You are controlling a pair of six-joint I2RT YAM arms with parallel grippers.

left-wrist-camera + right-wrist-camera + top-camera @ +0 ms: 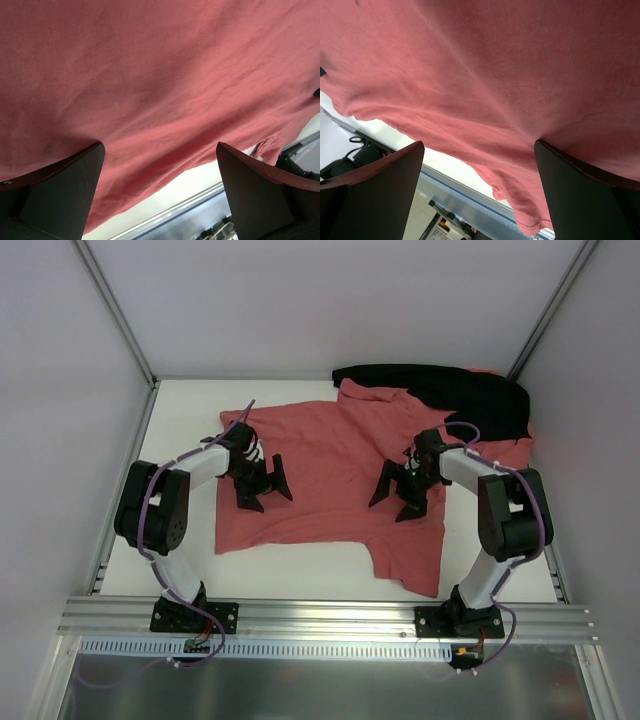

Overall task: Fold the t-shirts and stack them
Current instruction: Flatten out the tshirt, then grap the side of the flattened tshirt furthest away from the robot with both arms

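A salmon-red t-shirt point(330, 470) lies spread over the white table, rumpled, with one part hanging down toward the front right. It fills the left wrist view point(150, 75) and the right wrist view point(495, 65). My left gripper point(264, 488) is open, fingers spread, resting on the shirt's left part. My right gripper point(398, 494) is open too, on the shirt's right part. Neither holds cloth. More salmon cloth point(515, 445) shows at the back right under a black garment.
A black garment point(460, 390) lies at the back right corner, over salmon cloth. White walls enclose the table on three sides. A metal rail point(320, 618) runs along the front edge. Bare white table point(185, 410) shows at the back left.
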